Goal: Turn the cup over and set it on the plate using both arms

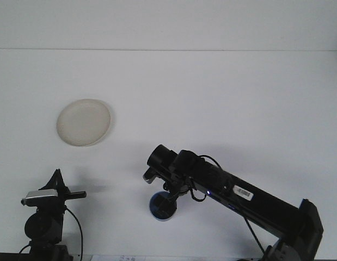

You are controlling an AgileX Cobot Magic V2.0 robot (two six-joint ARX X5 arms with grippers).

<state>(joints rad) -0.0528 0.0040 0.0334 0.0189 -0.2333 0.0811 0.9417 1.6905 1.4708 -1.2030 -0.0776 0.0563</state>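
- Nearest the camera, at the bottom left edge, the left arm's hand (58, 179) is held level, pointing forward over the desk, its dark fingers meeting in a point at the front, closed on nothing. A small grey camera module sits on it, and a cable loops down beside it.
- At the bottom right corner, the right arm (250, 198) enters the view and stretches diagonally toward the lower middle of the white desk (212, 98). A white barcode label shows on its black casing.
- The right arm's hand (167, 198) points down over a blue cup (161, 208), which rests on the desk in the lower middle, close to the near edge. The hand covers much of the cup; its dark fingers appear to be at the cup's rim, but whether they are clamped on it or standing apart cannot be told.
- A pale round plate (83, 122) lies flat on the left part of the desk, well apart from the cup and farther back, beyond the left hand. Nothing lies on it.
- Bare desk lies between the cup and the plate.
- Beyond the plate and the arm, the desk runs bare to its far edge, a straight line across the upper part of the view, with a plain pale wall (168, 24) behind.
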